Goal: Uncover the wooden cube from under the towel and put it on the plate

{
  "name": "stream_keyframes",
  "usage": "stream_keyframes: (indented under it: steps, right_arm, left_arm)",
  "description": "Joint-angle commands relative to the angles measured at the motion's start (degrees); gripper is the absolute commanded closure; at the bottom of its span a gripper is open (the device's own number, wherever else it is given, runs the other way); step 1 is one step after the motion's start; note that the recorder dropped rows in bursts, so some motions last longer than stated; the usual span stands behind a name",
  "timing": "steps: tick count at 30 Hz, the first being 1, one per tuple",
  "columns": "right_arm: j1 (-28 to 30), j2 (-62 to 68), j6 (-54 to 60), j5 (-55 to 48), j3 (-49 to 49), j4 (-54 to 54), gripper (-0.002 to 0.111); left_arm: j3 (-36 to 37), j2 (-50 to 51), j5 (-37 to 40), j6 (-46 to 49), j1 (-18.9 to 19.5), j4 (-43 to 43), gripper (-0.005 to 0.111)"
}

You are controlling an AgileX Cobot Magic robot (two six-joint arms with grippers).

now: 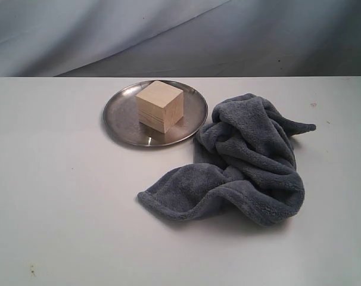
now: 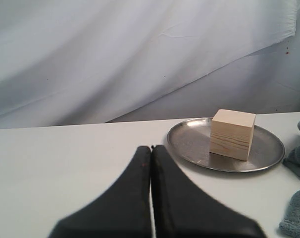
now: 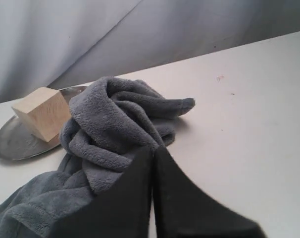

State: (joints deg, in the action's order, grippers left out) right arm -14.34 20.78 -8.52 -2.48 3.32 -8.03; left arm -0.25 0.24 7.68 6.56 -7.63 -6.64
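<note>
The pale wooden cube (image 1: 160, 105) stands on the round silver plate (image 1: 120, 116) at the back middle of the table; the wrist views show the cube (image 2: 232, 134) (image 3: 42, 112) and the plate (image 2: 189, 141) (image 3: 14, 139) too. The blue-grey fleece towel (image 1: 246, 164) lies crumpled to the right of the plate, its edge touching the rim. My left gripper (image 2: 151, 147) is shut and empty, back from the plate. My right gripper (image 3: 153, 148) is shut and empty, just in front of the towel (image 3: 110, 124). Neither arm shows in the exterior view.
The white table (image 1: 61, 202) stretches to the left and front of the plate. A grey-white cloth backdrop (image 1: 168, 36) hangs behind the table's far edge. A corner of the towel (image 2: 298, 208) shows in the left wrist view.
</note>
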Motion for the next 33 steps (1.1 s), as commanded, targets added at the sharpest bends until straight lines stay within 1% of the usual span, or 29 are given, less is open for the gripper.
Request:
stream_keyframes:
  steps: [1,5,7,10,12,14,15,19,33]
  right_arm:
    - [2.09,-6.02,2.99,0.92,-3.09,-0.18,0.108]
    - [2.53,-11.11,8.92,-0.28,-3.32,-2.18,0.108]
    - [2.53,-13.78,9.85,-0.53,-3.32,-2.75,0.108]
    - [2.53,-16.44,12.93,-0.77,-3.32,-1.18,0.108]
    - [2.53,-18.63,12.93,-1.55,-3.32,0.7,0.108]
    - [2.53,-20.78,9.89,-2.65,-3.32,3.84,0.108]
    - [2.53,-20.78,7.05,-3.29,-3.32,6.18,0.108]
    - [2.42,-20.78,1.96,-3.58,-3.32,10.76,0.108]
    - [2.42,-20.78,0.71,-5.06,-3.32,11.79,0.108]
  left_arm:
    - [0.25,-0.24,-0.12,-0.14,-0.28,-0.1,0.107]
    - [0.25,-0.24,-0.12,-0.14,-0.28,-0.1,0.107]
    - [0.25,-0.24,-0.12,-0.14,-0.28,-0.1,0.107]
    - [0.25,-0.24,-0.12,-0.14,-0.28,-0.1,0.107]
    - [0.25,-0.24,-0.12,-0.14,-0.28,-0.1,0.107]
    - [0.25,-0.24,-0.12,-0.14,-0.28,-0.1,0.107]
    - [0.25,-0.24,-0.12,-0.14,-0.28,-0.1,0.107]
    - [0.25,-0.24,-0.12,-0.14,-0.28,-0.1,0.107]
    - [0.25,-0.24,-0.12,-0.14,-0.28,-0.1,0.107]
